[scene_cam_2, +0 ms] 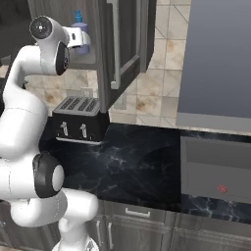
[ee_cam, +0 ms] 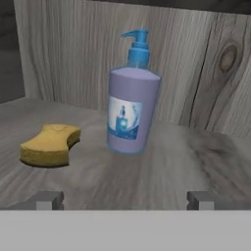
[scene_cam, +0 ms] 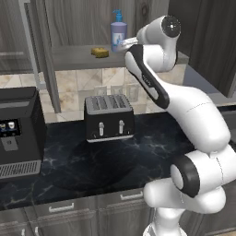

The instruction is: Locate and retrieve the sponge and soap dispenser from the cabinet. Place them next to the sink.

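Soap dispenser (ee_cam: 133, 100) upright mid-frame in hand view, on cabinet shelf (ee_cam: 162, 171); sponge (ee_cam: 50, 144) lower left, apart from it. End effector (ee_cam: 125, 200) open, empty, tips spread wide, likely lined up for bottle. Toaster (scene_cam: 109, 117) on table (scene_cam: 101, 161) below.

Kitchen: toaster (scene_cam: 109, 117), marble countertop (scene_cam: 115, 161)

I can read no words or numbers; the label (ee_cam: 124, 119) on the soap dispenser (ee_cam: 132, 105), center of my hand view, bears a blue bottle picture only.
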